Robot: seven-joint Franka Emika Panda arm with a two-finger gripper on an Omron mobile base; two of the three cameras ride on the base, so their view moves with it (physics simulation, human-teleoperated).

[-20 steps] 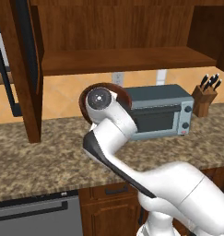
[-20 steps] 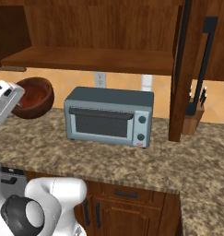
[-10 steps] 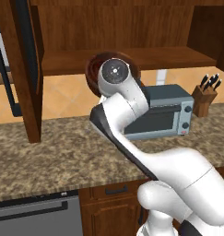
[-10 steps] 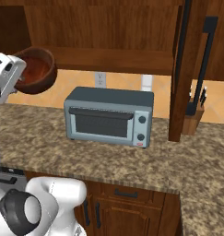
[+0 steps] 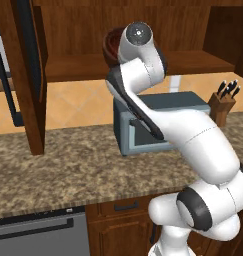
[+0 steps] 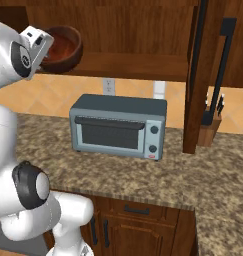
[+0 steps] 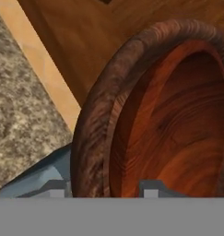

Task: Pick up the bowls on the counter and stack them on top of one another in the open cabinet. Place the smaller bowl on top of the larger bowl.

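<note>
the arm hides most of the larger bowl (image 5: pixel 111 46) in the left base view; the hand view crops its far rim.

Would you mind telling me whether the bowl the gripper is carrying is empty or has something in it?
Empty. The hand view looks into the bowl and shows bare reddish wood; the right base view shows nothing inside either.
</note>
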